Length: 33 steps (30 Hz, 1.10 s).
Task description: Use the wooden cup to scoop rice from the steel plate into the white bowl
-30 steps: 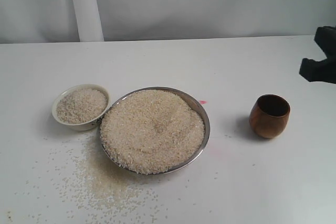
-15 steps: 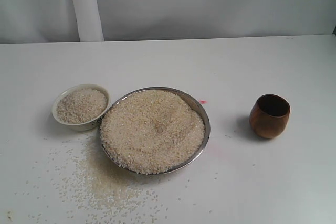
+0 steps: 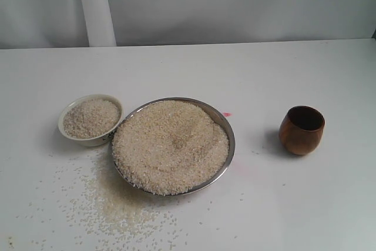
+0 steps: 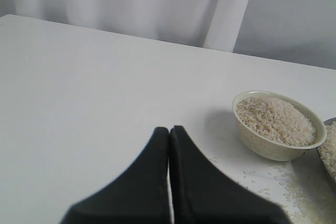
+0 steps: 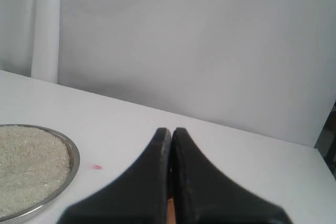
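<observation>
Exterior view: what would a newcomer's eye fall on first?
The steel plate in the middle, heaped with rice, stands out first. Left of it sits the white bowl, also filled, with spilled grains on the table in front. The wooden cup stands alone at the right.

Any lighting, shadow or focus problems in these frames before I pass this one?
Exterior view: soft, even light, no harsh glare; the wooden cup and white bowl throw only faint shadows to their left. Left wrist view: the left gripper is a dark, soft-edged shape up close, the bowl sharper. Right wrist view: the right gripper is equally blurred.
</observation>
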Tool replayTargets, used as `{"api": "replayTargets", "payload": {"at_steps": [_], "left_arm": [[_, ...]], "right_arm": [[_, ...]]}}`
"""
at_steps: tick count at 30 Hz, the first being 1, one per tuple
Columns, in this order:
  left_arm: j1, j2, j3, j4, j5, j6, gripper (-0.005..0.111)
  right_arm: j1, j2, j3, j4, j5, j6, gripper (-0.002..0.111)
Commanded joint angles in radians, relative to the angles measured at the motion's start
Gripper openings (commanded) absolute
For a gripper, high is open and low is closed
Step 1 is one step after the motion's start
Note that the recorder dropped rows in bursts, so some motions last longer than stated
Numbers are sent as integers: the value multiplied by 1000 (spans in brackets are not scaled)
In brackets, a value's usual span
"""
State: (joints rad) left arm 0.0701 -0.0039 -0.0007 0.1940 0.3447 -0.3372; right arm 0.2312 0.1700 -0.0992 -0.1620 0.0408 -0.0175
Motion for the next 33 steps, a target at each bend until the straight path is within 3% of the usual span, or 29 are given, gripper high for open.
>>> {"api": "replayTargets", "payload": {"at_steps": [1,16,23,33], "left_arm": [[-5,4,1,3,-7,-2,0],[-5,4,1,3,-7,-2,0],[-5,4,1,3,-7,-2,0],[-5,4,1,3,-7,-2,0]], "right_arm": [[-1,-116,70,22,-14,6,0],[-1,-170,99,42,49,6,0],[-1,-170,99,42,180,6,0],[-1,-170,99,42,185,6,0]]}}
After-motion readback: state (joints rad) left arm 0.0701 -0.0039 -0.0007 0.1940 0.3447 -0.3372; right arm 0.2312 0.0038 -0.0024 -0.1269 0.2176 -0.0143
